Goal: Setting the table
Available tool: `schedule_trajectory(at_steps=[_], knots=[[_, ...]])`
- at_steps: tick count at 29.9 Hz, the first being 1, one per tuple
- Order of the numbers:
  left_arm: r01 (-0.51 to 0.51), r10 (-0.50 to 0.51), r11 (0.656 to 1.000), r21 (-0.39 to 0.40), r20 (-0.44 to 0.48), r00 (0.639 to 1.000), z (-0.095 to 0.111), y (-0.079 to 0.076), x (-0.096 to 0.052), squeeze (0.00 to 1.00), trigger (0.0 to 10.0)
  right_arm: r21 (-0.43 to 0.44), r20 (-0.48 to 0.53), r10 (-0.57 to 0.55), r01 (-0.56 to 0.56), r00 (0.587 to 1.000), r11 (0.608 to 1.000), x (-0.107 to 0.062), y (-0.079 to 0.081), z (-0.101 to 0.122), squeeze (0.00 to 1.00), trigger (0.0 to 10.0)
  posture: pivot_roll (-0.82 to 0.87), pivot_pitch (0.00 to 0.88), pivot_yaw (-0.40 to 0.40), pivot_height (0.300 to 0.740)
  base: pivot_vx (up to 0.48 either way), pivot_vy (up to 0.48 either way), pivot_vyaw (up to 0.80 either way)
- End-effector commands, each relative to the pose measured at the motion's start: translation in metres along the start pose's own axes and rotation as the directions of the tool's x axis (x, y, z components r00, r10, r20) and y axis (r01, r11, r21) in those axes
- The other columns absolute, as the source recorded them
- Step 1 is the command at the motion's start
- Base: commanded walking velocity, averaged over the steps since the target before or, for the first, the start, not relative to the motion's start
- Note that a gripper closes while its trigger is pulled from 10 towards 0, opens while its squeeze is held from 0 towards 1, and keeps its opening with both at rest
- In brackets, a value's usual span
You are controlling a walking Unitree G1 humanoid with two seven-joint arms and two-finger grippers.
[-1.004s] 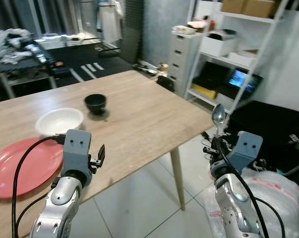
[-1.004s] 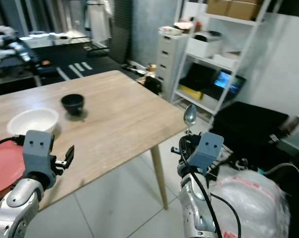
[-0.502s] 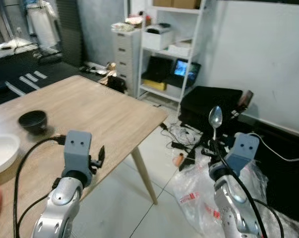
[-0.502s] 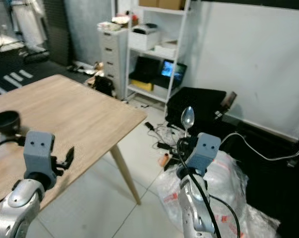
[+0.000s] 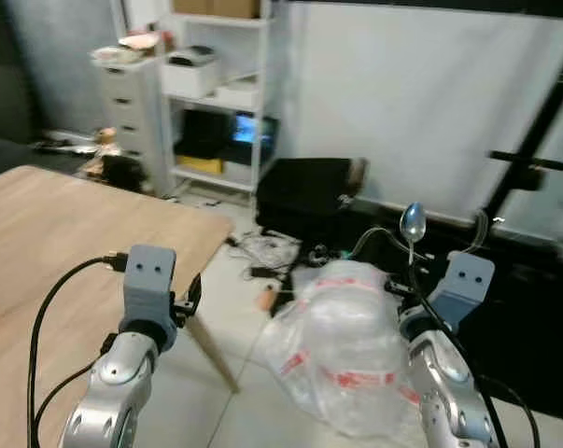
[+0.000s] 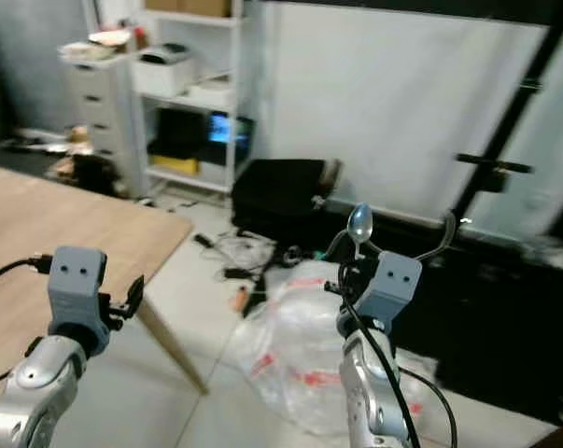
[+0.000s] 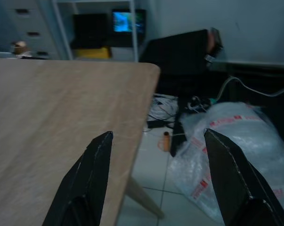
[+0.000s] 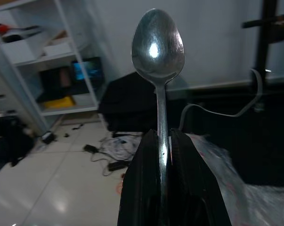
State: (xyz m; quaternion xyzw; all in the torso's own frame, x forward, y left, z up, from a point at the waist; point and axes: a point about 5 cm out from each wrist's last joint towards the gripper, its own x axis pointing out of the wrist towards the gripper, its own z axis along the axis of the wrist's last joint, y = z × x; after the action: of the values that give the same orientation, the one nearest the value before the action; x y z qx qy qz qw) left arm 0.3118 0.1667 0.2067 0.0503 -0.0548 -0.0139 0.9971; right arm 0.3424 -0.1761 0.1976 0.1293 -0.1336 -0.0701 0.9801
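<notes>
Tabletop [image 5: 38, 233] lies at the left, its corner toward the middle. Left gripper [image 7: 153, 181] hangs over that corner edge. Plastic bag [image 5: 342, 345] lies on the floor right of the tabletop, before a black case [image 5: 304, 191]. Shelf unit [image 5: 216, 93] stands behind, drawers [image 5: 122, 89] to its left. Right gripper [image 5: 414, 280] rises right of the bag with a spoon [image 8: 158, 56] upright between its fingers [image 8: 144, 188].

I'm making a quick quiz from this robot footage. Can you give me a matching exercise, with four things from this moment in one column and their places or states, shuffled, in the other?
Things:
1. spoon
2. left gripper
3. wooden table
4. plastic bag

Places or states:
A. lying crumpled on the floor
B. fingers spread, holding nothing
C. held upright, bowl on top, in the right gripper
D. on the robot's left, its corner by the left arm

Pairs: 1-C, 2-B, 3-D, 4-A
</notes>
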Motion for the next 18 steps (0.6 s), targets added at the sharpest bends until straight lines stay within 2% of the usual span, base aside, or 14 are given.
schedule_trajectory(at_steps=[1, 18], knots=[[-0.005, 0.005, 1.0, 0.003, -0.022, 1.0, -0.0059, 0.0011, -0.0023, 0.0, 10.0, -0.004, -0.017, -0.002, 0.002, 1.0, 1.0, -0.0024, -0.0002, -0.0052, 0.0, 10.0, 0.11, 0.157, 0.072, 0.74, 0.0, 0.0, -0.8], [0.039, -0.039, 0.999, 0.001, -0.019, 0.999, -0.0063, -0.0059, -0.0031, 0.0, 10.0, -0.01, -0.021, -0.007, 0.007, 1.0, 1.0, -0.0022, -0.001, -0.0063, 0.0, 10.0, 0.1, 0.154, 0.074, 0.74, 0.0, 0.0, -0.8]])
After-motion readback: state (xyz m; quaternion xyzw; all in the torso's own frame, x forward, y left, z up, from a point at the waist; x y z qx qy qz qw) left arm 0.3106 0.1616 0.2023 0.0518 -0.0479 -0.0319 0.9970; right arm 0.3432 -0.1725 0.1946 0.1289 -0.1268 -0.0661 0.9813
